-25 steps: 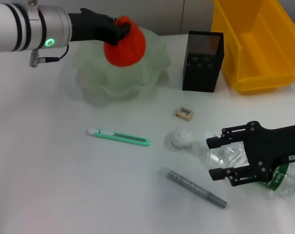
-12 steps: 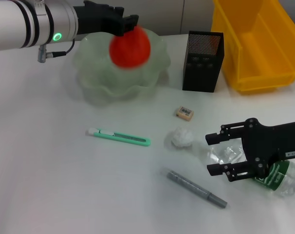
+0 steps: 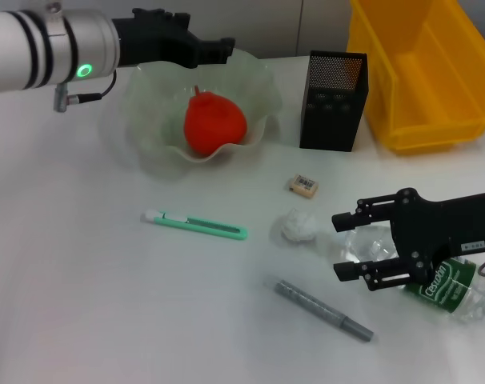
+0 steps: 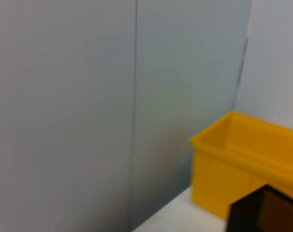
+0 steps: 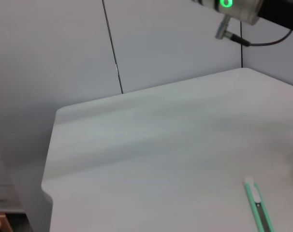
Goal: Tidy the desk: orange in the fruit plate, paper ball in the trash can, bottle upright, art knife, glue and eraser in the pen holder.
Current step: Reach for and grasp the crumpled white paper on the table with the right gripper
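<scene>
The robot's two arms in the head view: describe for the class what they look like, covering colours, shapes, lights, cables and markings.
The left arm is a white-silver cylinder with black bands, a glowing green ring light and a small grey cable. Its left hand is black. The right hand is black too, built from open bar linkages with two long fingers and a small white label.

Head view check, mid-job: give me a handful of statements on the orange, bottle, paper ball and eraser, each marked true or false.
1. The orange lies in the fruit plate. True.
2. The bottle stands upright. False: it lies on its side, with the open right gripper around it.
3. The paper ball is in the yellow bin. False: it lies on the table beside the bottle.
4. The eraser lies on the table in front of the pen holder. True.
5. The left gripper holds the orange. False: it is open above the plate's rim.
</scene>
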